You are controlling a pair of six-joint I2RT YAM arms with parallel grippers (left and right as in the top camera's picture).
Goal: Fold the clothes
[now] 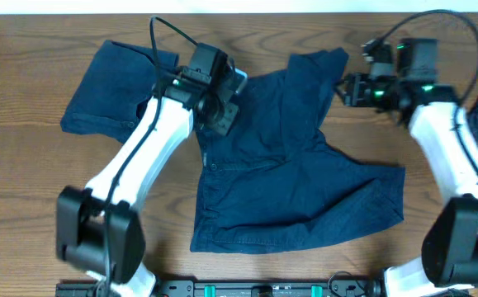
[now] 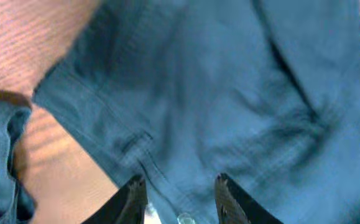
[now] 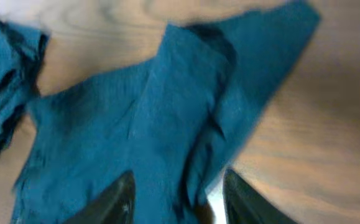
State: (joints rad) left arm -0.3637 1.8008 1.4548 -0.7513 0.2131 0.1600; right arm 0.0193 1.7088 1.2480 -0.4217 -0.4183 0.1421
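Your large dark navy-blue fabric shorts (image 1: 305, 190) lie spread flat on the brown wood-grain surface (image 1: 24, 190). Their long axis runs on a diagonal, from the near left corner of the cloth up to the far right tip. One wide leg points toward the far edge. The other fans out to the right and toward you, with creases across the middle.

Your left gripper (image 2: 178, 186) hangs over the upper left part of these shorts, above a stitched seam, and it is released. Its two dark fingers (image 2: 136, 193) stand apart with only flat cloth below them.

Your right gripper (image 3: 175, 190) sits at the far right edge of the shorts, beside the tip of the upward-pointing leg. Its jaws are also spread, and a raised fold of that leg runs under the gap. The wrist view is blurred, but nothing looks pinched.

A second, folded bundle of dark navy-blue fabric (image 1: 111, 95) lies just left of the shorts, partly under your left arm.
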